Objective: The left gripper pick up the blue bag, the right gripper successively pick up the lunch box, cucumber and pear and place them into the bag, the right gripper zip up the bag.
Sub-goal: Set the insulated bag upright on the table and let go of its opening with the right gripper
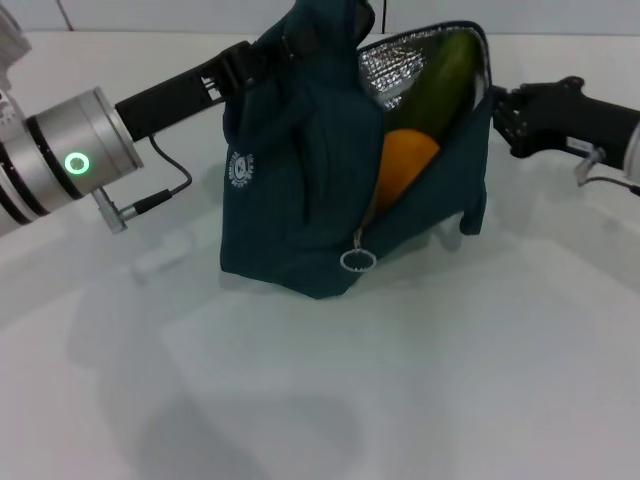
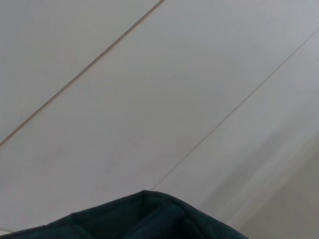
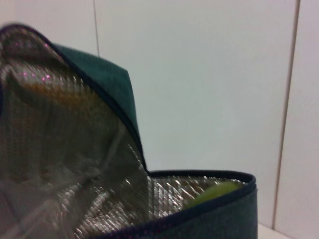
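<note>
The blue bag [image 1: 300, 190] stands on the white table, its top held up, its flap open and showing silver lining [image 1: 390, 70]. Inside, a green cucumber [image 1: 450, 75] leans upright above an orange-yellow pear [image 1: 405, 165]. The lunch box is hidden. My left gripper [image 1: 250, 62] is shut on the bag's upper left, at the strap. My right gripper [image 1: 500, 112] is against the bag's right rim. The zipper's ring pull [image 1: 357, 261] hangs low on the front. The right wrist view shows the lining [image 3: 75, 149] and the cucumber tip [image 3: 214, 193]. The left wrist view shows mostly pale panels, with a strip of the bag's fabric [image 2: 149, 219] at the bottom.
The white table [image 1: 400, 380] spreads in front of the bag. A cable [image 1: 165, 195] loops under my left wrist. Behind the bag is a pale panelled wall [image 2: 149, 99].
</note>
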### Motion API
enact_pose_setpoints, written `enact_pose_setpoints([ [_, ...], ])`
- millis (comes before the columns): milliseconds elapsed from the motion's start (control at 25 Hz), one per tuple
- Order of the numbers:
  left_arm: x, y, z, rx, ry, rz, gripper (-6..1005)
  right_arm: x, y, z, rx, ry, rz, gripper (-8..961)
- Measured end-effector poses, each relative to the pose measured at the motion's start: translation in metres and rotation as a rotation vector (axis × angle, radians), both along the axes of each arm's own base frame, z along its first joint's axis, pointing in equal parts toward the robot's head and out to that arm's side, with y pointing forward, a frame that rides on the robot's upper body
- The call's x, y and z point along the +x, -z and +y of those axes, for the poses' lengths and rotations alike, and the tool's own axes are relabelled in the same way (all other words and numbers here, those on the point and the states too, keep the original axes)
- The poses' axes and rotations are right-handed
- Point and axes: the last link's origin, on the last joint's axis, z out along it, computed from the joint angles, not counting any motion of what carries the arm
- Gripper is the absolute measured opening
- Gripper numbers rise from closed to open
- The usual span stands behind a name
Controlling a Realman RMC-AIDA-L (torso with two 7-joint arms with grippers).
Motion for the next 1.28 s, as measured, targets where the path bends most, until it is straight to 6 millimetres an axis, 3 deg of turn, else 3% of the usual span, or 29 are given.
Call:
enact_pose_setpoints([
  [440,0.002,0.002,-0.011,-0.029,0.039,-0.028,45,-0.017,-0.063,-0.05,0.049,-0.146,0.137,48],
  [680,0.013,0.012,-0.015,-0.083,0.082,-0.039,44,-0.007,-0.096,-0.065,0.03,-0.149,0.244,47],
  [880,0.029,0.03,-0.015,-0.143,0.121,-0.035,44,0.009,-0.104,-0.068,0.041,-0.105,0.252,47],
  [1120,0.048,0.057,-0.011,-0.211,0.146,0.004,45,0.019,-0.1,-0.071,0.017,-0.076,0.236,48],
  [1280,0.051,0.062,-0.011,-0.22,0.145,0.005,45,0.022,-0.097,-0.071,0.006,-0.067,0.233,47],
])
